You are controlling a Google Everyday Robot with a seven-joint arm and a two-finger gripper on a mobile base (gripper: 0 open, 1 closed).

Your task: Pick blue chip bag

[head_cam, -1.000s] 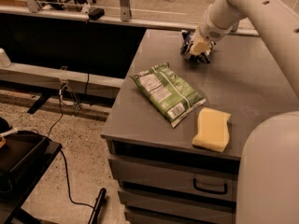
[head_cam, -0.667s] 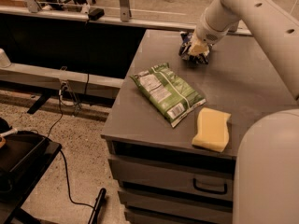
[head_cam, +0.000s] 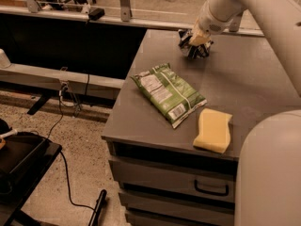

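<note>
Beyond the flat green chip bag [head_cam: 168, 94], its label unreadable, the gripper [head_cam: 195, 42] meets the small crumpled dark blue foil chip bag [head_cam: 203, 51]; whether it grips, I cannot tell.

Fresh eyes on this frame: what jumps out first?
The big white arm fills the upper right, with its gripper down at the small blue chip bag on the far side of the grey cabinet top. Nearer the camera, a large green chip bag lies flat mid-surface. A yellow sponge sits beside it near the front edge.
</note>
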